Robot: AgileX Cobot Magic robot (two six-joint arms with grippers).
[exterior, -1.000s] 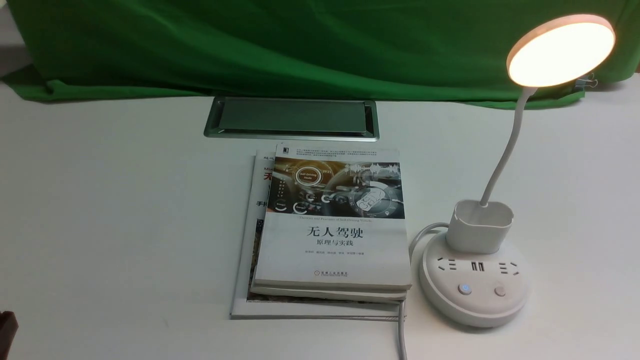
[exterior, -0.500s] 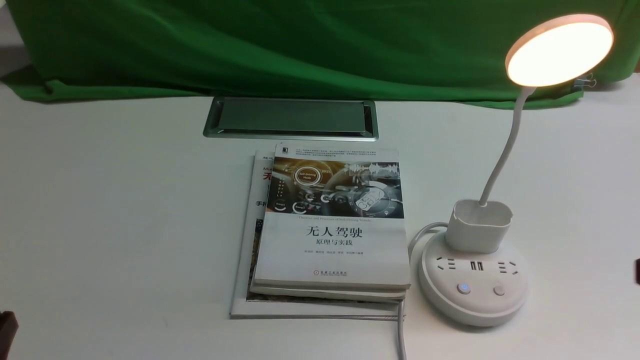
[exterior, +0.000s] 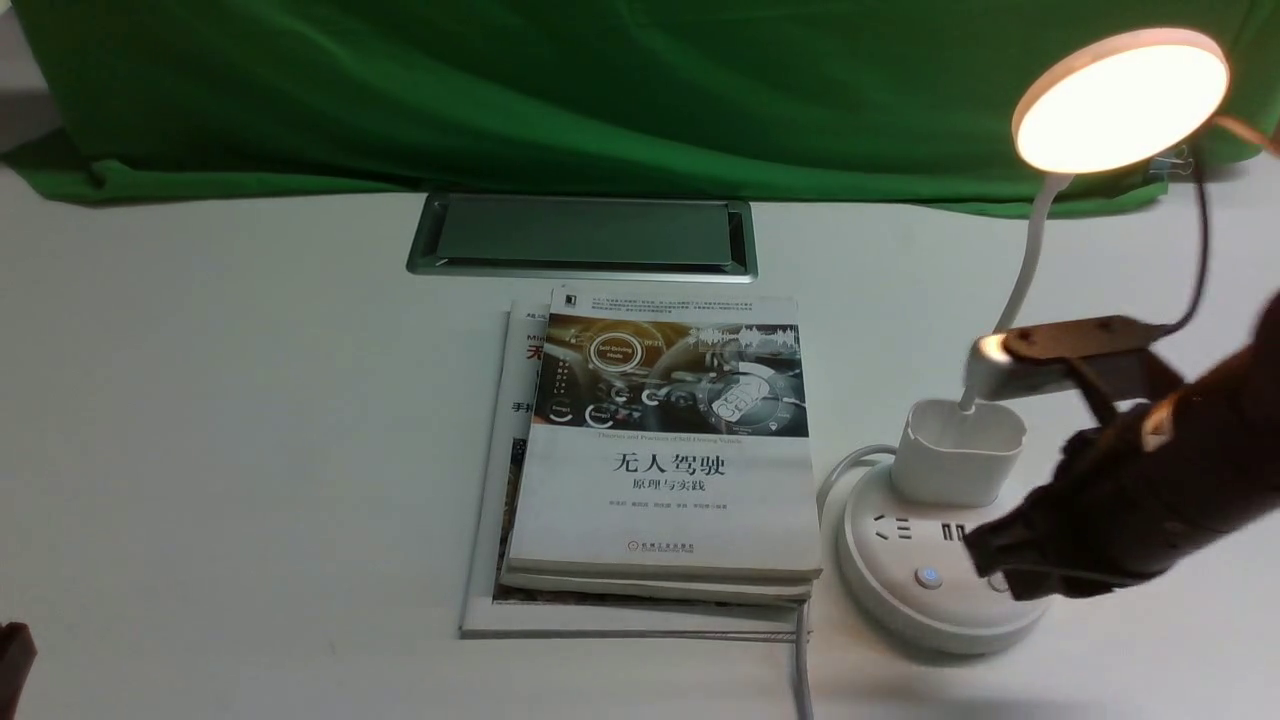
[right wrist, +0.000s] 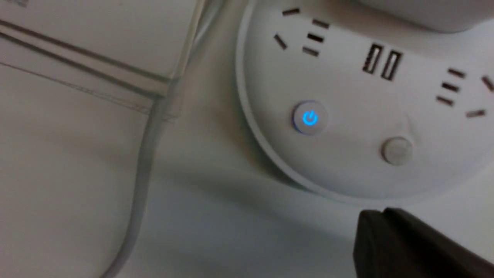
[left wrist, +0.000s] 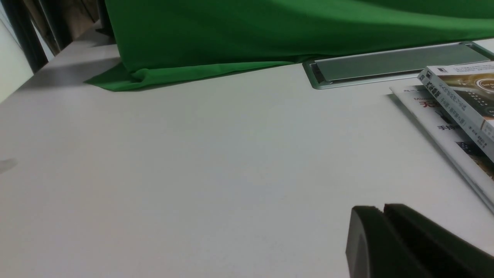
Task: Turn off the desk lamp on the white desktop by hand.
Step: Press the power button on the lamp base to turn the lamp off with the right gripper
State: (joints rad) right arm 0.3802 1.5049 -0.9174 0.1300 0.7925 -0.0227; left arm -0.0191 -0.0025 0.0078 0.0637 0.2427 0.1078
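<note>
- White desktop (exterior: 250, 420) beneath everything, green cloth (exterior: 600, 100) along far edge
- Lit desk lamp (exterior: 955, 590) at right, beside stacked books (exterior: 665, 480)
- Right gripper (exterior: 1000, 570) above lamp base, closed; left gripper (left wrist: 376, 210) closed, near left

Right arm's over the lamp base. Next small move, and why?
Probably ease the closed black right gripper left, toward the round button with the glowing blue power symbol, before pressing: the white disc-headed desk lamp is lit, and in the front view the fingertips hang nearer the plain round button. Which button controls the lamp isn't certain.
</note>
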